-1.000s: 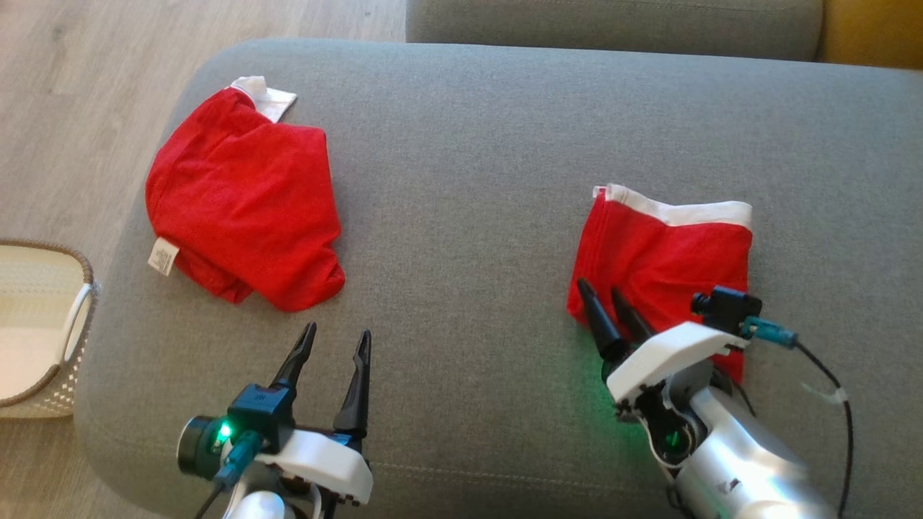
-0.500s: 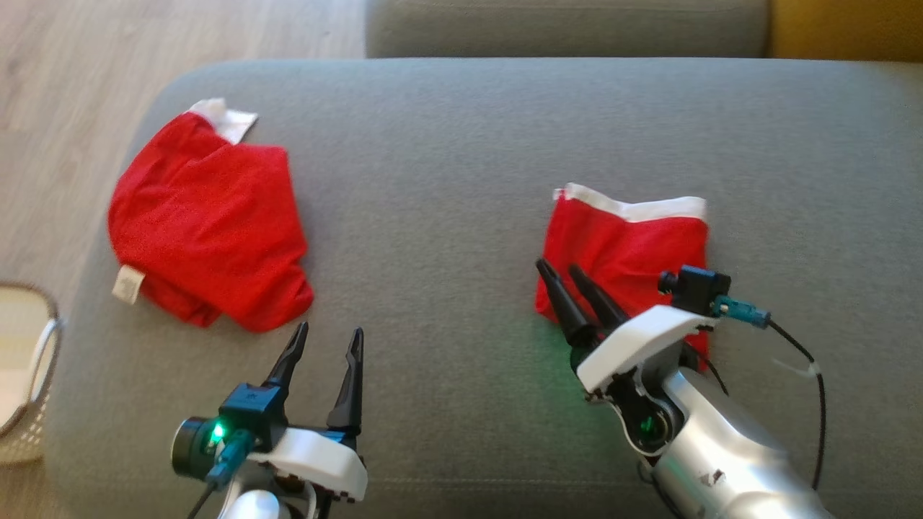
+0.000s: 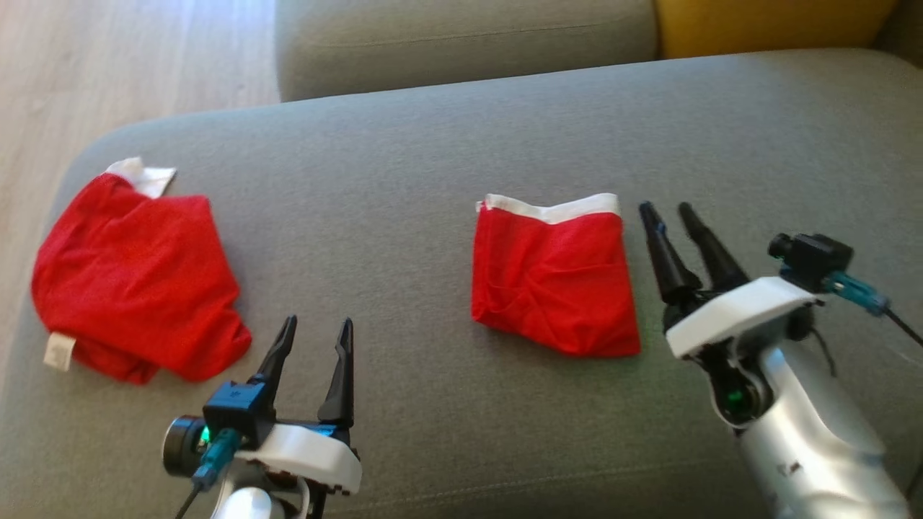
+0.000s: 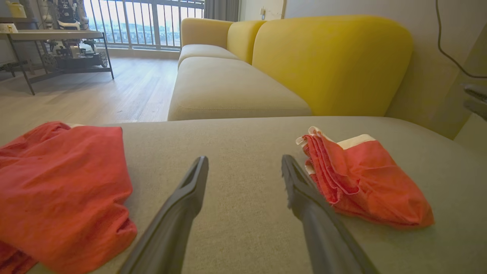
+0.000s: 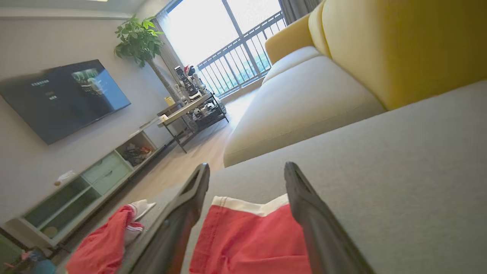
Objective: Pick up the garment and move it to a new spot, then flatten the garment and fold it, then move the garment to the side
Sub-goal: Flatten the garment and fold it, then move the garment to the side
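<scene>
Grey cushion (image 3: 433,144): folded garment (image 3: 555,281) now beside, not under, right fingers (image 3: 663,252); both pairs wide, empty.

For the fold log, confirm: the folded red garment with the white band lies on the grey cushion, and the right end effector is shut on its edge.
Wrong on the grip. In the head view the right end effector is open, beside the folded red garment, holding nothing. The garment does lie on the grey cushion.
</scene>
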